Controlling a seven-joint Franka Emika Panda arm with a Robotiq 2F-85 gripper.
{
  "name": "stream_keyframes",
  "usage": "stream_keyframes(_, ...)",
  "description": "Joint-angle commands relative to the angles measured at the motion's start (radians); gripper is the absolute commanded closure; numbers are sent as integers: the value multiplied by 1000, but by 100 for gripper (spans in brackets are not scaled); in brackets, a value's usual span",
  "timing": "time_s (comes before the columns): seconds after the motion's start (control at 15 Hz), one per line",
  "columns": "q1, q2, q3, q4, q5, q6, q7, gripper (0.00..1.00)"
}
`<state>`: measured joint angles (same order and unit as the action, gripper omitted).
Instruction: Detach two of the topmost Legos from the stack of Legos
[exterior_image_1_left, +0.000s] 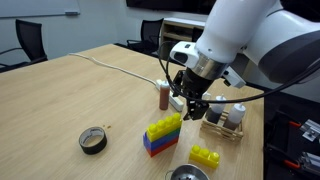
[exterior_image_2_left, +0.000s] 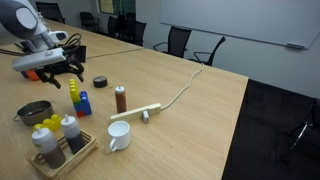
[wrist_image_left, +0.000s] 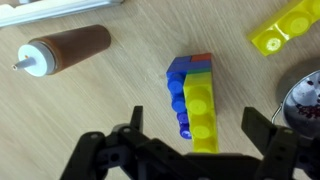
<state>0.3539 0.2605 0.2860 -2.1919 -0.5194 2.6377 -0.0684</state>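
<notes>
On your counter (exterior_image_2_left: 200, 120) you have a brown bottle (exterior_image_2_left: 120, 98) standing upright, with a white mug (exterior_image_2_left: 118, 136) near it. You also have a dark tape roll (exterior_image_1_left: 93, 140), a metal bowl (exterior_image_2_left: 35, 111), and a wooden tray (exterior_image_2_left: 88, 150) holding squeeze bottles (exterior_image_2_left: 70, 132).

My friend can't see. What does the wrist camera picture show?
An open gripper hangs over a Lego stack of yellow, green, blue and red bricks. A brown bottle is at upper left, a loose yellow Lego at upper right.
</notes>
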Motion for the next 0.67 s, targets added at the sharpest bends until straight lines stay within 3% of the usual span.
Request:
stream_keyframes(0.0, 6, 41, -5, 19, 29, 15, -45, 0)
stream_keyframes(0.53, 27, 115, -40, 56, 3, 44, -20, 0)
stream_keyframes(0.6, 25, 121, -40, 61, 9, 45, -26, 4)
